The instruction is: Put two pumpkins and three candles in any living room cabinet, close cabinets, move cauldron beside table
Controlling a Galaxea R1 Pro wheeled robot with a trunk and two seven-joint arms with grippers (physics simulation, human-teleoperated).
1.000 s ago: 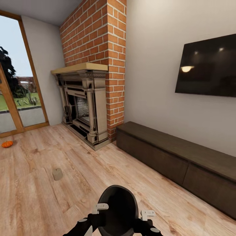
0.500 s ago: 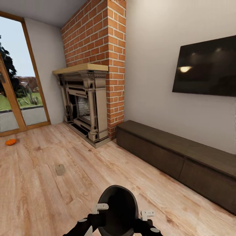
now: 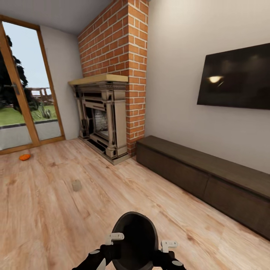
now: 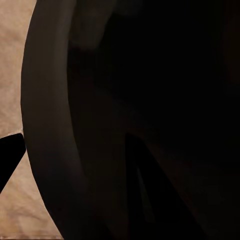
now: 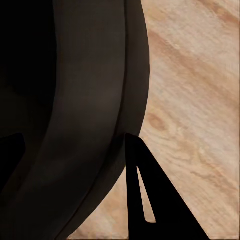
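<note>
Spanning the head view, the wood-plank floor (image 3: 56, 225) carries every loose item. At 12 o'clock rises the brick chimney (image 3: 123, 48) with the fireplace (image 3: 103, 120) at its base; at 10 o'clock stands the glazed door (image 3: 26, 97). At 2 o'clock the dark television (image 3: 236, 78) hangs on the wall, and below it, at 3 o'clock, the long low cabinet (image 3: 202, 176) runs along the wall with all drawer fronts flush. At 6 o'clock the black cauldron (image 3: 135, 240) is carried above the floor, mouth toward the camera, between the two arms. The left end effector (image 3: 112, 245) grips its rim at 9 o'clock of the pot, the right end effector (image 3: 165, 251) at 3 o'clock; each is closed on the rim. One candle (image 3: 77, 185) stands on the floor at 8 o'clock. One pumpkin (image 3: 24, 157) lies near the door, well apart from the candle.
</note>
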